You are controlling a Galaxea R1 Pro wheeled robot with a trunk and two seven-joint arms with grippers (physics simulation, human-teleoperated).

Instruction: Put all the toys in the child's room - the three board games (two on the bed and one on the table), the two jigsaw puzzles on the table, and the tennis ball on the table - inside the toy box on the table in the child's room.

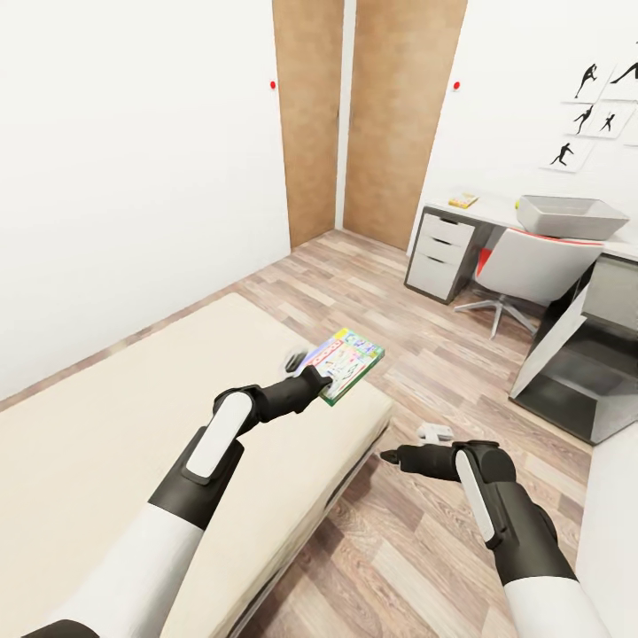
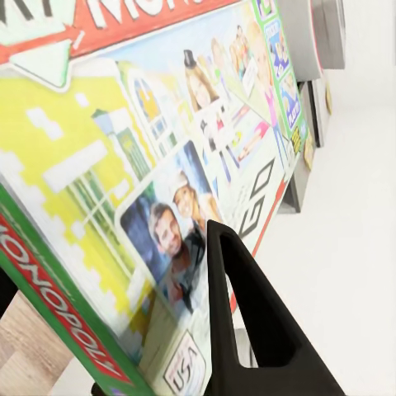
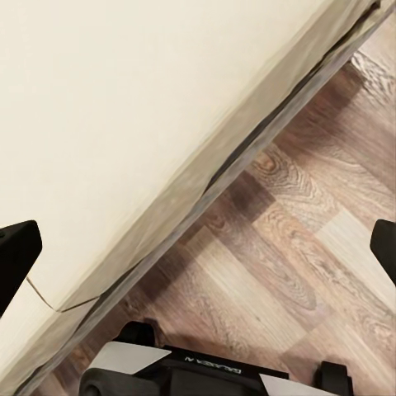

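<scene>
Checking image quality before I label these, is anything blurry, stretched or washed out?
Head view: wide-angle stretch at the edges, wall nearly blown white. Left wrist view: board game very close, its print soft. Right wrist view: floor grain sharp, bed flat and pale.

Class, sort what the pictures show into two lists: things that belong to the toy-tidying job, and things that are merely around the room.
Belongs to the job:
- board game, gripped by the left gripper
- toy box on the table
- small yellow item on the table, possibly a toy; too small to tell

Just around:
- bed
- chair
- drawer unit
- wall pictures
- right gripper, holding nothing
</scene>
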